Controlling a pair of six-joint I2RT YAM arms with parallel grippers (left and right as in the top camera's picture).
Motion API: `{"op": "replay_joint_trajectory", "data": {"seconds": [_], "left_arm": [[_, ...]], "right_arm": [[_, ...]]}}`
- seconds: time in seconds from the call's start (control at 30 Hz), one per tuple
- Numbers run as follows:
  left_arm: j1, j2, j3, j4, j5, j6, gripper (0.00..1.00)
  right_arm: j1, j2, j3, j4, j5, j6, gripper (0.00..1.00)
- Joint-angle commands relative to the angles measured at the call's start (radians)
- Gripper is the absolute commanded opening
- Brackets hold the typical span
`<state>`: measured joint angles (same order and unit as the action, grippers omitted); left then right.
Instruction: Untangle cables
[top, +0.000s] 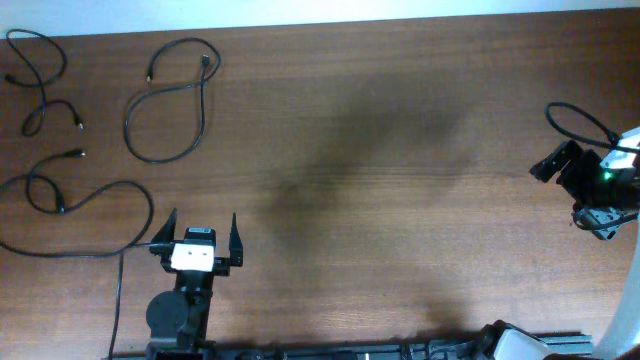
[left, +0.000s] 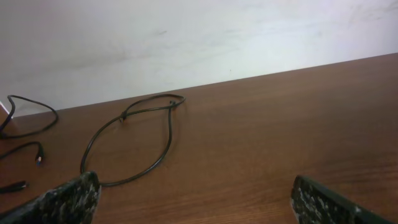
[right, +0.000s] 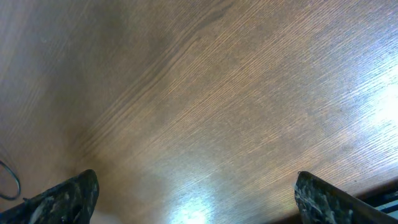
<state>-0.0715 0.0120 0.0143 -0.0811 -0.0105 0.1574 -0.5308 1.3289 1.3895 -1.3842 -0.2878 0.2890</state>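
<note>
Far cable (top: 63, 60): a thin black cord lay curled at the table's top-left corner, apart from the other cords.

Low cable (top: 150, 210): a longer cord snaked along the left edge, crossing itself once in a small loop. Its wide bend ran close beside the left gripper.

Loop cable (top: 160, 160): a cord lay in an open oval, both plugs at the top, between the far cable and the bare middle. It touched no other cord.

Left gripper (top: 204, 220): it hung raised at the near edge, jaws spread wide and holding nothing. The wrist view showed the loop cable (left: 168, 134) ahead of it.

Risk, left side: a sideways sweep would likely catch the low cable's bend and drag it onto the loop cable, tangling them again. A pinch at the small self-crossing could trap two strands and tighten it. Cords this thin could also slip out of a closing grip.

Table (top: 400, 150): the brown wood in the middle was bare.

Right gripper (top: 555, 165): it sat at the far right edge, jaws spread wide and empty, well apart from every cord.

Risk, right side: reaching the cords would need a long crossing. The arm wire (top: 575, 120) looped beside it could snag, or be mistaken for a cord.
</note>
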Motion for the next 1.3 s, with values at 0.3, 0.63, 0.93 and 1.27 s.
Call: {"op": "replay_joint_trajectory", "data": {"seconds": [0.3,0.63,0.93,1.27], "left_arm": [[0.003,0.000,-0.005,0.002,-0.050,-0.161,0.99],[0.003,0.000,-0.005,0.001,-0.045,-0.161,0.99],[0.003,0.000,-0.005,0.001,-0.045,-0.161,0.99],[-0.001,0.000,-0.005,0.002,-0.045,-0.161,0.99]], "right_arm": [[-0.005,-0.002,0.014,0.000,0.009,0.007,0.99],[-0.005,-0.002,0.014,0.000,0.009,0.007,0.99],[-0.005,-0.002,0.014,0.000,0.009,0.007,0.99],[-0.005,-0.002,0.014,0.000,0.009,0.007,0.99]]}}
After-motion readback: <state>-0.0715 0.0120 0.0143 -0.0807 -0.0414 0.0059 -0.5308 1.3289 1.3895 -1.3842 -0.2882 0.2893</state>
